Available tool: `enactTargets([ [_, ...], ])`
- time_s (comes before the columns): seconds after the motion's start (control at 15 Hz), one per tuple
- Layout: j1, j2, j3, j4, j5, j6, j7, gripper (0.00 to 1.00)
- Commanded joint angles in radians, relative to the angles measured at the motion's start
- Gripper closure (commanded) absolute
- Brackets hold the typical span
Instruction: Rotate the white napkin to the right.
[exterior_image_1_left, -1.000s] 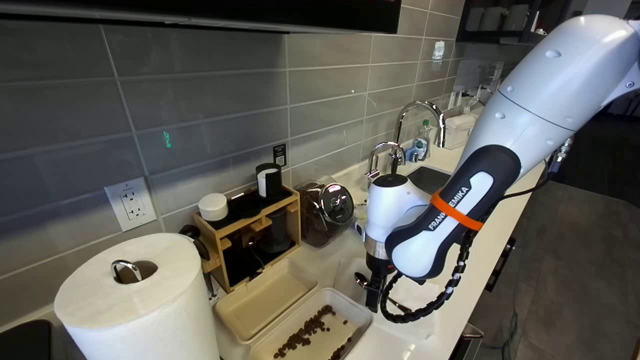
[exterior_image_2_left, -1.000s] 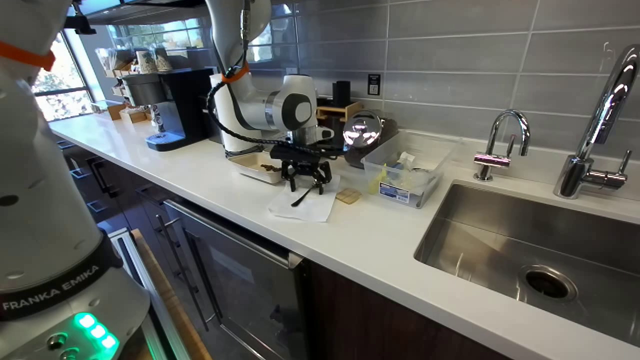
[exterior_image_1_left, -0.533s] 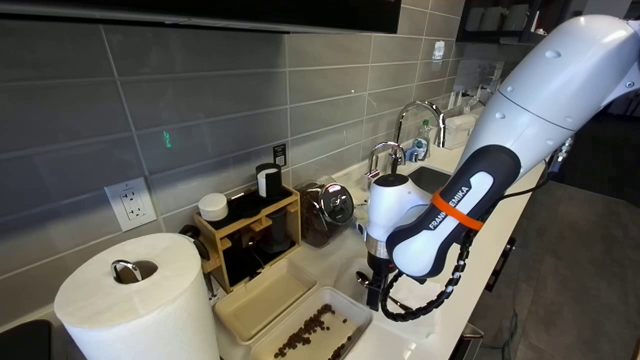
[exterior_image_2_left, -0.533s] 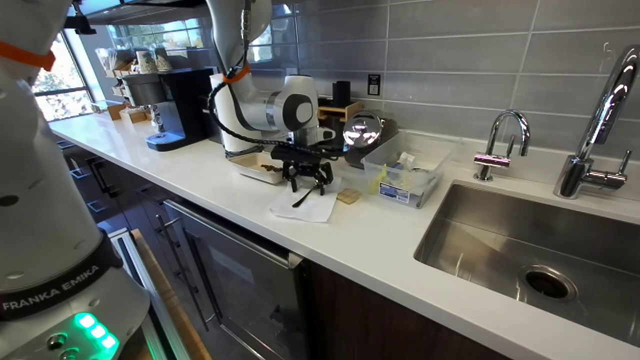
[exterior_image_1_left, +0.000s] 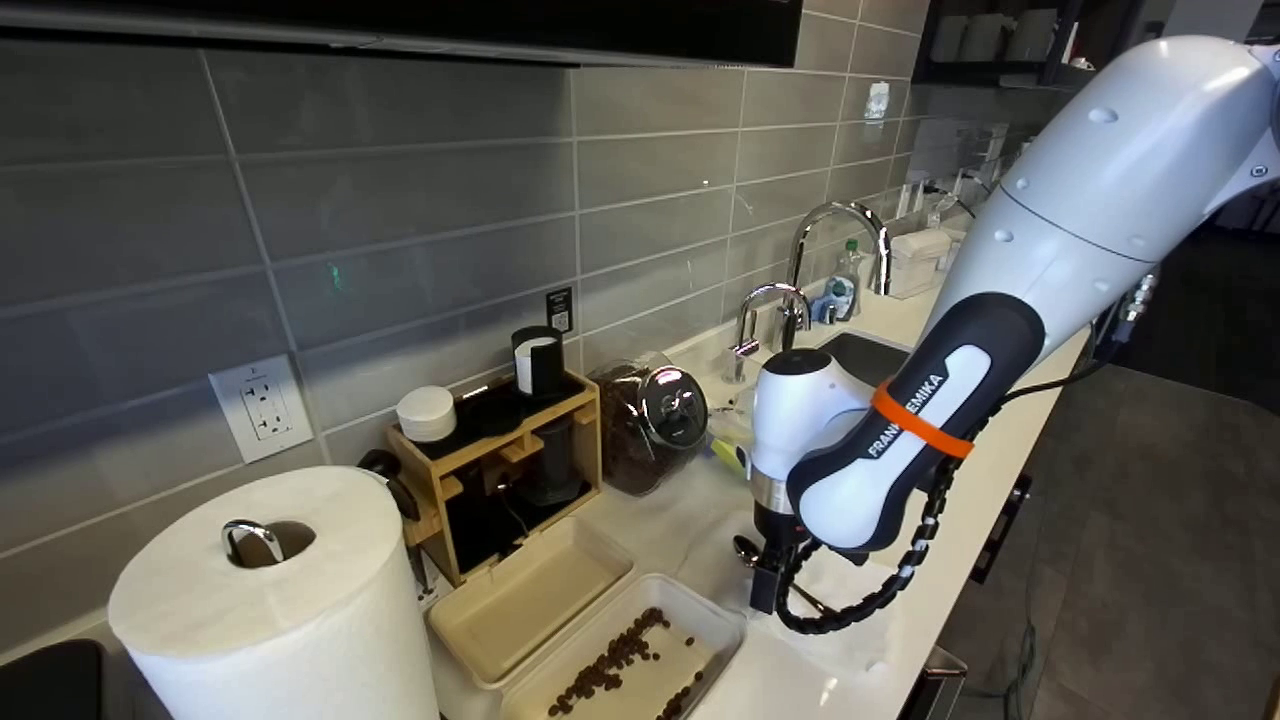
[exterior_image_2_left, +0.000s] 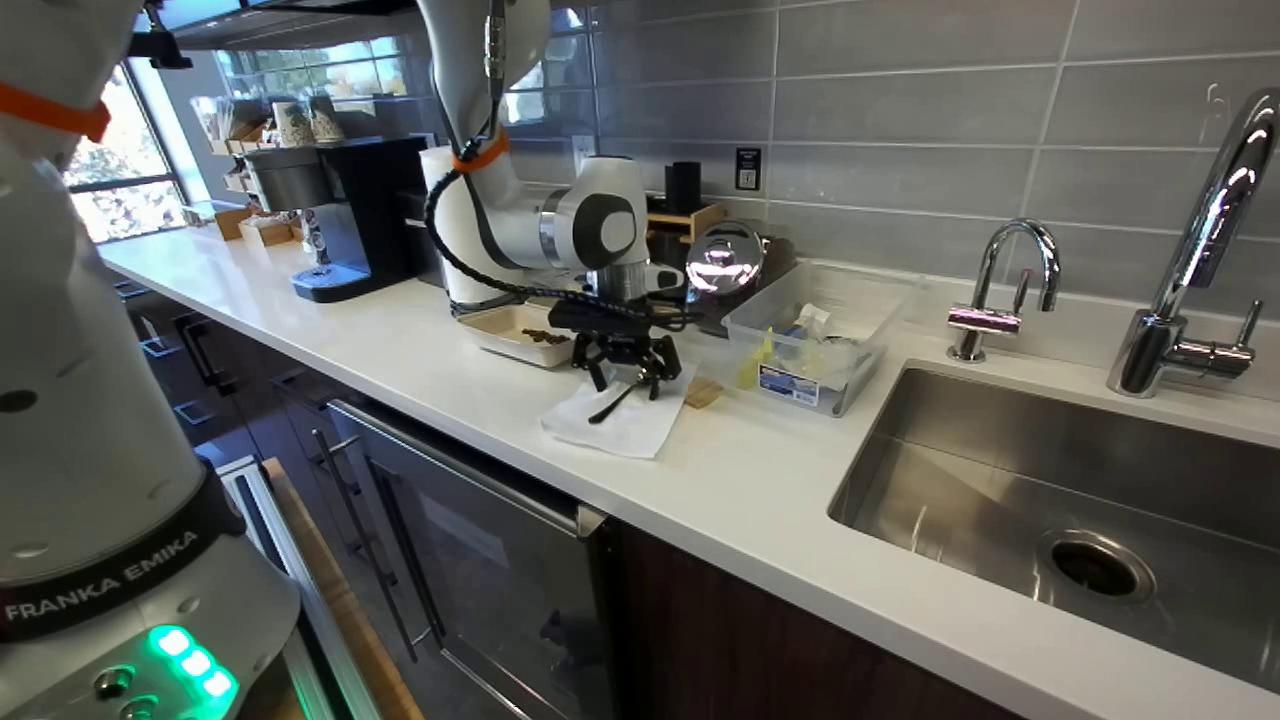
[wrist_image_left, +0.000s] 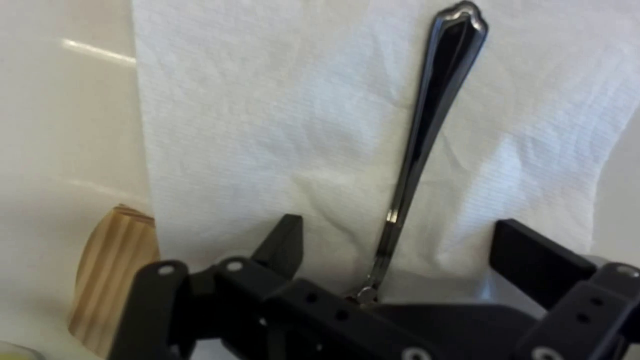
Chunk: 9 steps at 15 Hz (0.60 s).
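The white napkin (wrist_image_left: 260, 125) lies flat and slightly creased on the counter; it also shows in both exterior views (exterior_image_2_left: 620, 435) (exterior_image_1_left: 850, 648). A dark metal spoon (wrist_image_left: 430, 110) lies across it, its handle pointing up in the wrist view; its bowl (exterior_image_1_left: 745, 549) shows in an exterior view. My gripper (wrist_image_left: 397, 235) is open, pointing down over the napkin, with one finger on each side of the spoon, apart from it. In an exterior view the gripper (exterior_image_2_left: 628, 390) sits low at the napkin's back part; whether the tips press on it I cannot tell.
A striped wooden piece (exterior_image_2_left: 702, 391) lies at the napkin's edge, partly covered. A clear plastic bin (exterior_image_2_left: 820, 345) stands nearby, with the sink (exterior_image_2_left: 1000, 500) beyond. Two trays, one with coffee beans (exterior_image_1_left: 620, 655), and a paper towel roll (exterior_image_1_left: 280, 610) stand on the opposite side.
My gripper has moved a little toward the sink and turned slightly. The napkin and spoon have shifted and turned slightly with it, and the napkin covers more of the wooden piece.
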<state>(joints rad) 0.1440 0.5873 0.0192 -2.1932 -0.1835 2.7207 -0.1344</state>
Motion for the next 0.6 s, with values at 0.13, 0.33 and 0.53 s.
enactTargets([
  [0.13,0.008,0.012,-0.005,0.001,0.018,-0.03,0.092,0.0],
  [0.33,0.025,0.014,-0.02,0.023,0.029,-0.046,0.171,0.0],
  [0.53,0.029,0.014,-0.031,0.036,0.046,-0.063,0.254,0.0],
])
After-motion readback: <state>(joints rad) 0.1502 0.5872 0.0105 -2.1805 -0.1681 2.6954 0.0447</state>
